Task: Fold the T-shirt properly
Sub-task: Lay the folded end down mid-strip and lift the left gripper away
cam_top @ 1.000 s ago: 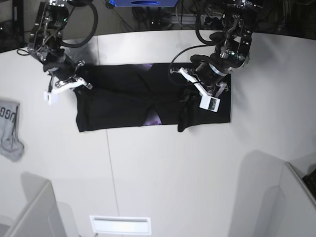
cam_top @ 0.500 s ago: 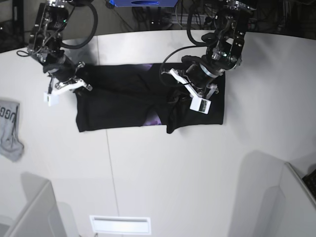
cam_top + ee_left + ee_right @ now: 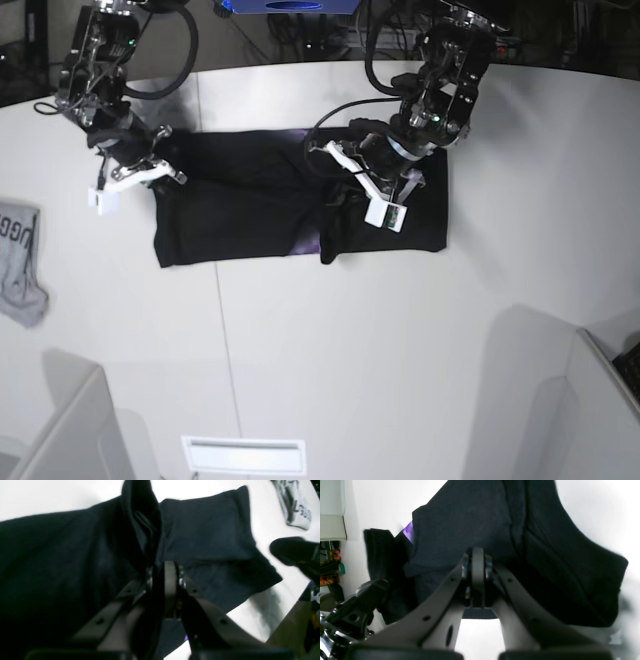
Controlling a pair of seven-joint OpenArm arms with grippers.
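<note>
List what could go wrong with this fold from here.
The left hand pinches only a narrow ridge of the T-shirt; the cloth could slip out mid-fold. The carried end is already bunched, so it may land creased rather than flat. The right hand grips the far end; pulling against it could drag the shirt askew.

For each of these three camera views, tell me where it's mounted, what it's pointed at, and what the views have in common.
Base: mounted high, looking down on the white table; both arms show, the left gripper and right gripper on the black T-shirt.
Left wrist: rides the left arm, looking along its shut fingers, which pinch a raised fold of shirt.
Right wrist: rides the right arm, facing its shut fingers on the shirt's edge.
Shared: all see the T-shirt; base and left wrist both catch the grey garment.
</note>
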